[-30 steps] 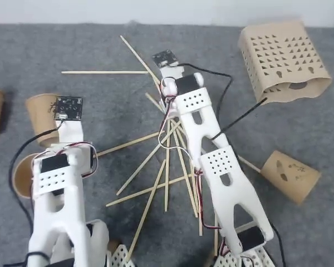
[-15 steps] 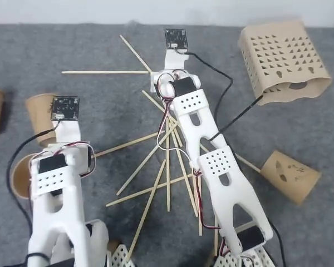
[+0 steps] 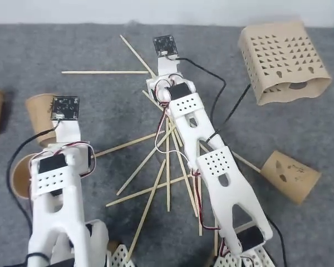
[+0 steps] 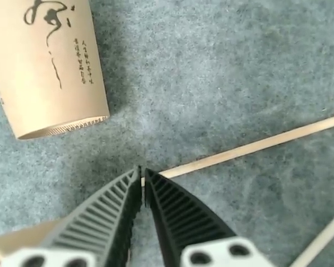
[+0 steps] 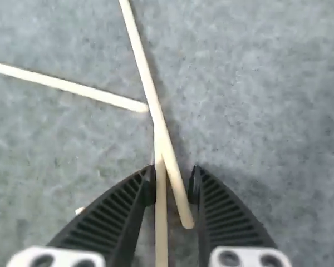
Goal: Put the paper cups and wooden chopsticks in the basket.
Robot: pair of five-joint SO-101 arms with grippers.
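The right claw (image 5: pixel 172 186) is narrowly open with 2 chopsticks (image 5: pixel 156 119) on the table between its jaws. Their long axes run forward along the fingers, so I think a squeeze would catch both. The basket (image 3: pixel 284 61) lies well apart, to the right. The left claw (image 4: pixel 142 181) is closed and empty, near a cup (image 4: pixel 47 67).

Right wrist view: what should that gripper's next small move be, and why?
Probably close the right gripper. Its jaws stand slightly apart, straddling two wooden chopsticks that cross just ahead of the fingertips. Closing should pinch both, ready to lift toward the basket.
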